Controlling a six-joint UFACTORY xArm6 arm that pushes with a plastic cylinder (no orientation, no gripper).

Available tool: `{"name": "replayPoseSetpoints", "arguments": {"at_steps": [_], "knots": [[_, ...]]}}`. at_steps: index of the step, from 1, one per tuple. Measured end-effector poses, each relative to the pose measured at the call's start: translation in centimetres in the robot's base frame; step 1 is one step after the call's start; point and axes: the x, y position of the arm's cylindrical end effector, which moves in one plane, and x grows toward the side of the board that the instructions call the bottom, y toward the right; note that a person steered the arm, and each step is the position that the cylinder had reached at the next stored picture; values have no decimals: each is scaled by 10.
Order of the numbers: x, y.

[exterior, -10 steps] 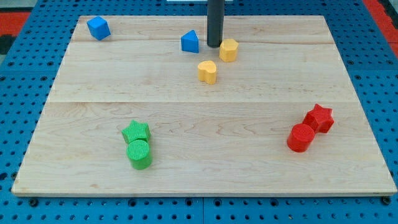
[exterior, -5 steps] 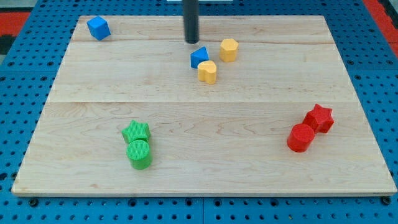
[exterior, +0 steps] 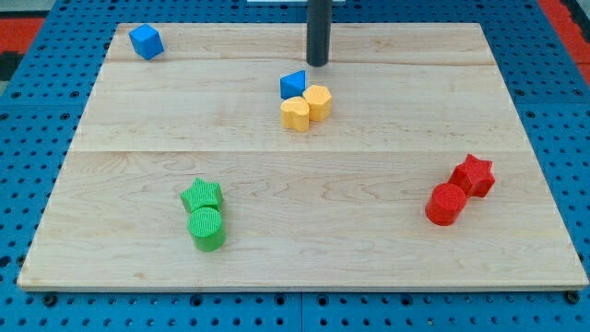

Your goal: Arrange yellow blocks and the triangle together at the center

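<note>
The blue triangle [exterior: 293,84] and both yellow blocks [exterior: 307,108] touch in one cluster, slightly above the table's [exterior: 138,184] center. The tip [exterior: 318,64], with no gripper, is just behind them; a nudge downward seems left.

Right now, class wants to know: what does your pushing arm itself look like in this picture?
Only my rod shows: a straight, smooth, dark grey cylinder, entering from the view's top. No cables, markings or joints are visible. My tip is its plain blunt end.
</note>
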Motion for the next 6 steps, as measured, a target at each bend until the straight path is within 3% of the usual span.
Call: {"name": "replayPoseSetpoints", "arguments": {"at_steps": [2, 3, 4, 5, 6], "knots": [[60, -16], [76, -16], [63, -23], [86, -71], [126, -164]]}}
